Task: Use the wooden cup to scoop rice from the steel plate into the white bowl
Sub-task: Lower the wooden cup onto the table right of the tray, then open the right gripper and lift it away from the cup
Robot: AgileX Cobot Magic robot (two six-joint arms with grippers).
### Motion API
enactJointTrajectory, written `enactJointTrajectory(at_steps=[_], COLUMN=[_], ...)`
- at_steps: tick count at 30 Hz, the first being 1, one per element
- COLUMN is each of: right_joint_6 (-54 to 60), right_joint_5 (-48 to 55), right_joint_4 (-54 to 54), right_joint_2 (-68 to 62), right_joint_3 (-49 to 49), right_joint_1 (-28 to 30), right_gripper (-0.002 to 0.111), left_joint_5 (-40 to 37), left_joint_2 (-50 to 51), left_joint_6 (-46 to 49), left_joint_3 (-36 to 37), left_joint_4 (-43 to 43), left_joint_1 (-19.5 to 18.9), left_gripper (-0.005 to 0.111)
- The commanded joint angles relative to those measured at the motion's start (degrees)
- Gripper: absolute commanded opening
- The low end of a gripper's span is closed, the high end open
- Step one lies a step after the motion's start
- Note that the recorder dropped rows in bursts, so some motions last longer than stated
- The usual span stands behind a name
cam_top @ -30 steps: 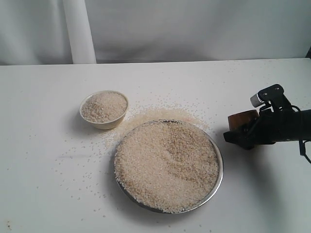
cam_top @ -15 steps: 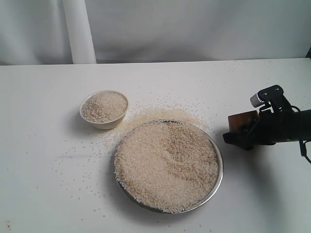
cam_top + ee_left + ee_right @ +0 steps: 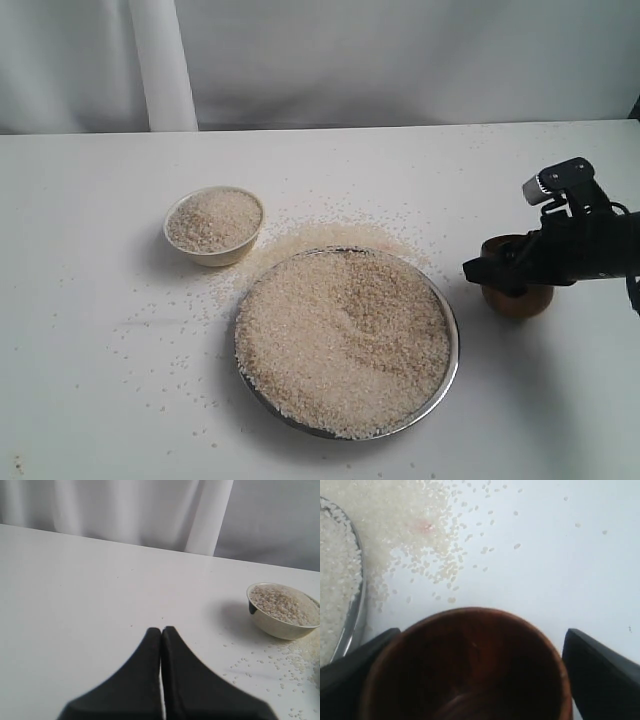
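Well, the white bench (image 3: 100, 400) took up nearly the whole scene, with a pale curtain hanging behind it. Toward the front sat the steel plate (image 3: 457, 345), the widest thing on it, heaped almost to its rim with the rice (image 3: 340, 340). More grains had spilled in a thick drift behind the plate and lay thinly scattered out to the left. The white bowl (image 3: 215, 258) stood near the plate's far left edge, apart from it and filled with rice close to the brim.

Just to the right of the plate, clear of its rim, the wooden cup (image 3: 520, 300) stood upright on the bench. Its long axis ran straight up and down and its mouth faced the ceiling. The right wrist view looked down into its dark inside, and I saw no grains there.

The right gripper (image 3: 488, 270) reached in from the right at the height of the cup's upper half. Its jaws were spread wide with the cup between them, one black finger (image 3: 350, 670) on each side of the rim. I could not tell whether they were pressing on the wood or only flanking it.

The left gripper (image 3: 161, 629) hung over bare bench well away from the bowl, its jaws pressed together on nothing.
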State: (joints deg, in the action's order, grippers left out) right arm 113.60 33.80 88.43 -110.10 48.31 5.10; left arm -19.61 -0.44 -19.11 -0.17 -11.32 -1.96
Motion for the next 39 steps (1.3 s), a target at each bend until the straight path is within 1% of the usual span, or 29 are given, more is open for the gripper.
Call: enactJointTrajectory(at_steps=[1,8,15,18,20,21,22,24,25,26,27,32,36,39], right_joint_6=[-3.1,-6.8,-12.3,-14.2,-15.2,-15.7,-16.0,-16.2,-14.6,-13.6,-13.2,-13.6,-16.8,-18.6], right_joint_5=[0.0,0.3,1.1,3.9,6.1,7.4,8.1,11.2,12.7,13.2,13.4,15.1,19.9,23.8], right_joint_4=[-2.6,-3.3,-4.7,-5.6,-5.9,-6.0,-6.0,-6.3,-7.1,-8.3,-8.5,-5.1,-1.2,-0.6], right_joint_2=[0.5,2.3,10.9,15.2,17.8,19.9,21.1,24.7,27.8,30.3,32.7,41.9,47.2,50.6], right_joint_3=[-0.2,-0.2,-0.2,-0.2,-0.2,-0.2,-0.2,-0.2,-0.2,-0.2,-0.2,-0.2,-0.2,-0.2], right_joint_1=[0.0,0.0,0.0,0.0,0.0,0.0,0.0,0.0,0.0,0.0,0.0,0.0,0.0,0.0], right_gripper=[0.078,0.078,0.076,0.073,0.067,0.057,0.052,0.034,0.018,0.007,0.0,0.0,0.0,0.0], left_joint_5=[0.5,0.5,0.5,0.5,0.5,0.5,0.5,0.5,0.5,0.5,0.5,0.5,0.5,0.5], left_joint_2=[0.4,0.4,0.4,0.4,0.4,0.4,0.4,0.4,0.4,0.4,0.4,0.4,0.4,0.4], left_joint_6=[-0.3,-0.3,-0.3,-0.3,-0.3,-0.3,-0.3,-0.3,-0.3,-0.3,-0.3,-0.3,-0.3,-0.3], left_joint_3=[0.2,0.2,0.2,0.2,0.2,0.2,0.2,0.2,0.2,0.2,0.2,0.2,0.2,0.2], left_joint_4=[0.3,0.3,0.3,0.3,0.3,0.3,0.3,0.3,0.3,0.3,0.3,0.3,0.3,0.3], left_joint_1=[0.0,0.0,0.0,0.0,0.0,0.0,0.0,0.0,0.0,0.0,0.0,0.0,0.0,0.0], left_gripper=[0.0,0.0,0.0,0.0,0.0,0.0,0.0,0.0,0.0,0.0,0.0,0.0,0.0,0.0])
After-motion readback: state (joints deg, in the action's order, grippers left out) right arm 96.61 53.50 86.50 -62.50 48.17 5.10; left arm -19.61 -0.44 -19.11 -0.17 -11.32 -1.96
